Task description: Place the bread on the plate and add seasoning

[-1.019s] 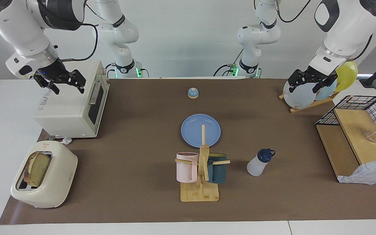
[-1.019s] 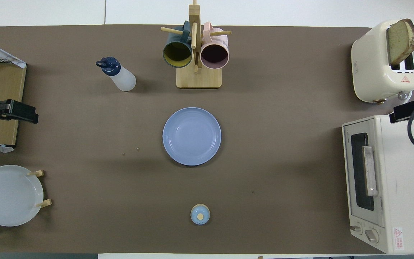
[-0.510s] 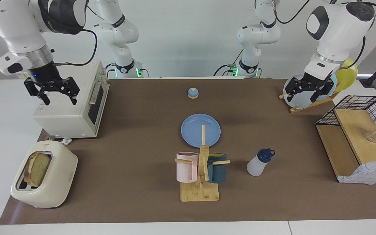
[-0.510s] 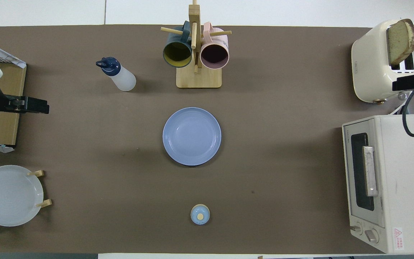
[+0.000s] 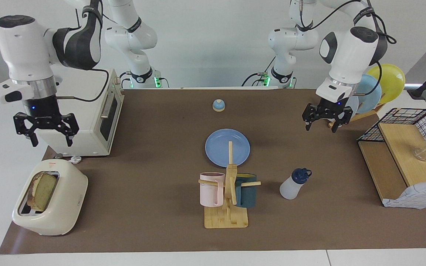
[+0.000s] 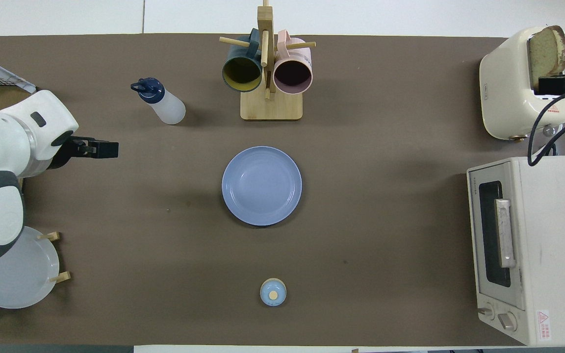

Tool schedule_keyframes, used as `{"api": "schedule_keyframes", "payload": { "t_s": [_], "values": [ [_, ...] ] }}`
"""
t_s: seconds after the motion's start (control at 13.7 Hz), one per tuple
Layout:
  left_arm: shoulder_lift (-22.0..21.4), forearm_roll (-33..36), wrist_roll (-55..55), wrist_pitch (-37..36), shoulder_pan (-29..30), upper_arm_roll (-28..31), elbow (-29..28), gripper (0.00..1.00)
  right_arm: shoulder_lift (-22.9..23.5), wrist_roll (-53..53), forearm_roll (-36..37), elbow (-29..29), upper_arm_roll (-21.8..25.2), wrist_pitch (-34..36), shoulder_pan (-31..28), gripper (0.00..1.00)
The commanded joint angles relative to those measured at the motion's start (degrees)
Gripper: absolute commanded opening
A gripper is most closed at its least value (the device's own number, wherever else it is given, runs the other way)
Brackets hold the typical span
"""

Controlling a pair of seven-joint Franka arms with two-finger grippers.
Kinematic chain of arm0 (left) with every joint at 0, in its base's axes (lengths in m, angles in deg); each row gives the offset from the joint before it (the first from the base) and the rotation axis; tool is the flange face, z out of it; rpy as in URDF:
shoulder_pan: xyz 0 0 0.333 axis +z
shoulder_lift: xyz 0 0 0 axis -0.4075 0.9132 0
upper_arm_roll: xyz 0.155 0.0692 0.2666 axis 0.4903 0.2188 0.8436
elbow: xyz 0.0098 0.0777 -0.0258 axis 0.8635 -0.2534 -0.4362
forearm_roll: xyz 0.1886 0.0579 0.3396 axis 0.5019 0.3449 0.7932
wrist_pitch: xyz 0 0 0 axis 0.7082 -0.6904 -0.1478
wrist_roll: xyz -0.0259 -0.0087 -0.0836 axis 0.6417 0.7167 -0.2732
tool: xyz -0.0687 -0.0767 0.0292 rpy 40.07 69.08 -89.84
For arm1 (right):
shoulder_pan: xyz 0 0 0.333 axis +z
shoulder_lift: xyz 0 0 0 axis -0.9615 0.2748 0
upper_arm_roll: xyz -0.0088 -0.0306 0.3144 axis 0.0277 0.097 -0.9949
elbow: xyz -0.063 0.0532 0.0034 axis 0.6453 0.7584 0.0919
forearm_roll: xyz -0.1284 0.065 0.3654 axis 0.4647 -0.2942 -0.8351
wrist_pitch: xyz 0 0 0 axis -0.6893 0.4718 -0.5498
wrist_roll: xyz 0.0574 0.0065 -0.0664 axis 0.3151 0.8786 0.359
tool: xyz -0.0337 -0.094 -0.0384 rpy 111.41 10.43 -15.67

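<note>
The bread (image 5: 43, 190) (image 6: 547, 54) stands upright in a slot of the cream toaster (image 5: 56, 218) at the right arm's end of the table. In the middle of the mat lies the blue plate (image 5: 227, 147) (image 6: 262, 186) with nothing on it. The seasoning (image 5: 293, 183) (image 6: 160, 101) stands farther from the robots than the plate, toward the left arm's end. My right gripper (image 5: 51, 142) (image 6: 552, 84) hangs open and empty in the air, over the toaster's edge by the toaster oven. Open and empty as well, my left gripper (image 5: 320, 128) (image 6: 108, 149) hovers over the mat beside the plate rack.
A white toaster oven (image 5: 83, 118) sits nearer to the robots than the toaster. A wooden mug rack (image 5: 227, 218) with a pink and a dark mug stands just past the plate. A small bell (image 5: 218, 105), a rack of upright plates (image 5: 383, 85) and a wire shelf (image 5: 401, 155) are also here.
Both grippers swung down and away from the robots. The right one went from over the toaster oven toward the toaster; the left one left the edge of the wire shelf and came out over the mat.
</note>
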Motion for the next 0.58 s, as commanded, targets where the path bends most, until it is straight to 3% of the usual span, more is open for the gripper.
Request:
{"api": "schedule_keyframes", "payload": {
  "t_s": [0.0,0.36,0.44,0.51],
  "values": [
    [-1.73,0.23,0.69,10.68,-0.50,0.48,-7.55,1.00,4.33,1.19,0.90,0.50,-0.29,-5.45,-1.42,1.00],
    [1.16,0.14,7.36,37.82,-3.22,0.48,-19.59,1.00,8.29,1.45,1.86,1.64,-0.29,-11.26,-2.83,0.99],
    [2.74,0.14,7.63,43.01,-3.74,0.48,-20.91,1.00,8.30,1.45,1.86,1.81,-0.29,-11.26,-2.82,0.95],
    [5.19,0.14,7.63,47.85,-4.45,0.56,-21.45,1.00,8.30,1.54,1.86,1.82,-0.29,-11.26,-2.91,0.81]
  ]
}}
